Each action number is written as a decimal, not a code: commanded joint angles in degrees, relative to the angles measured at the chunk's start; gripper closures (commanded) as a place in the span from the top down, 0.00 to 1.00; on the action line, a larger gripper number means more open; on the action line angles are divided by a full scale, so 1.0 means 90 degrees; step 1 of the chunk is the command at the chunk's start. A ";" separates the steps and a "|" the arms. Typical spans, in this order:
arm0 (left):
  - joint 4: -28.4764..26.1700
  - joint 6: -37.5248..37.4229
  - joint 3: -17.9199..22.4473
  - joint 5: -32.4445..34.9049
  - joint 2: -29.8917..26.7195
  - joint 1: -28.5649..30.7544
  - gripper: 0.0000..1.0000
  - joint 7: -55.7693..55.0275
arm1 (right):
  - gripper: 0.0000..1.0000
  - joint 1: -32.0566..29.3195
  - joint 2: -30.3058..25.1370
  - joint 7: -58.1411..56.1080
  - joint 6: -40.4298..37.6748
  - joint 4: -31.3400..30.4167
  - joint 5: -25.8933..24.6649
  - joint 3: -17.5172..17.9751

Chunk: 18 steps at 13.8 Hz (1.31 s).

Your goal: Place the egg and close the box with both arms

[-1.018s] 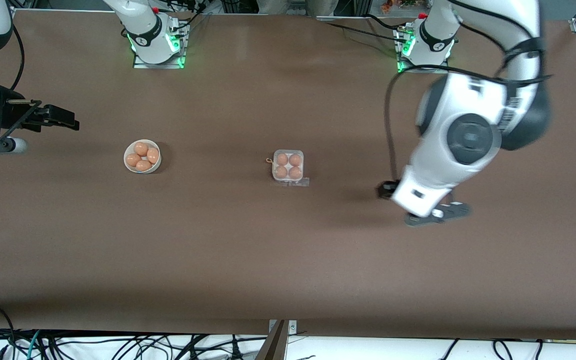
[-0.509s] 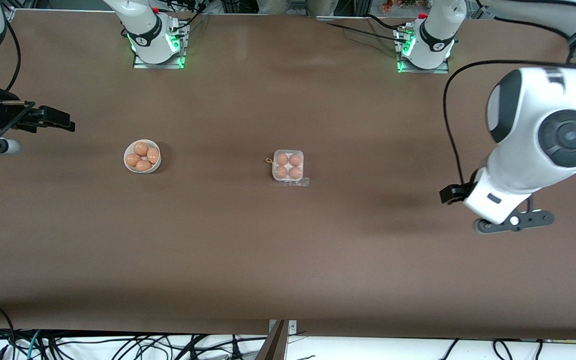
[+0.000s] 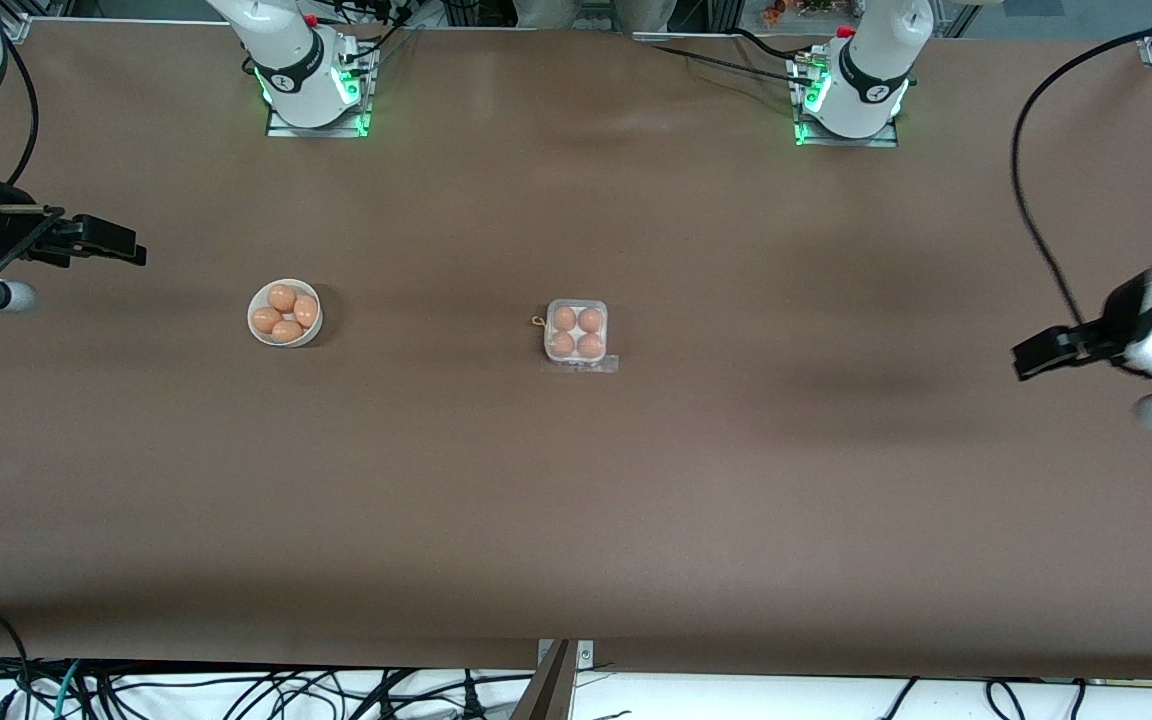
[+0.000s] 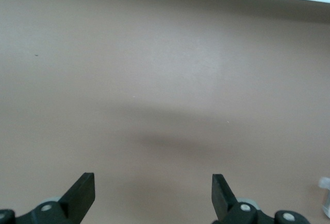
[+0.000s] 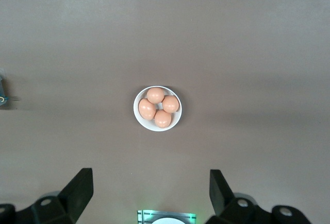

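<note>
Carton (image 3: 576, 335) mid-table (image 3: 576, 520), four eggs (image 3: 576, 332) in cells, lid seemingly down; white bowl (image 3: 284, 313) with four more eggs toward right arm's end; left tool (image 3: 1036, 355) over bare table at left arm's end, fingers spread, empty; right tool (image 3: 121, 243) over table edge at right arm's end, fingers spread, empty; risks: lid unlatched, springs open; light carton slides if tool bumps it; needless extra pick from bowl cracks egg.
</note>
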 commanded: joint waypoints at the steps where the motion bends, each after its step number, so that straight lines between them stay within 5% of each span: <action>1: -0.0577 -0.0091 -0.1227 0.0194 -0.0666 0.0918 1.00 0.0071 | 1.00 -0.0043 0.0053 0.0017 -0.0141 0.0165 -0.0009 0.0049; 3: -0.0957 -0.0227 -0.1620 0.0223 -0.0988 0.1282 1.00 0.0081 | 1.00 -0.0043 0.0053 0.0017 -0.0141 0.0165 -0.0009 0.0049; 8: -0.1945 -0.0111 -0.1816 0.0878 -0.1420 0.1283 1.00 0.0129 | 1.00 -0.0043 0.0053 0.0017 -0.0141 0.0165 -0.0038 0.0049; 11: -0.2413 0.0775 -0.1855 0.0790 -0.1420 0.1235 1.00 0.0129 | 1.00 -0.0043 0.0053 0.0008 -0.0141 0.0146 -0.0038 0.0049; 18: -0.2434 0.0749 -0.1855 0.0780 -0.1664 0.1400 1.00 0.0139 | 1.00 -0.0043 0.0043 0.0007 -0.0141 0.0165 -0.0048 0.0059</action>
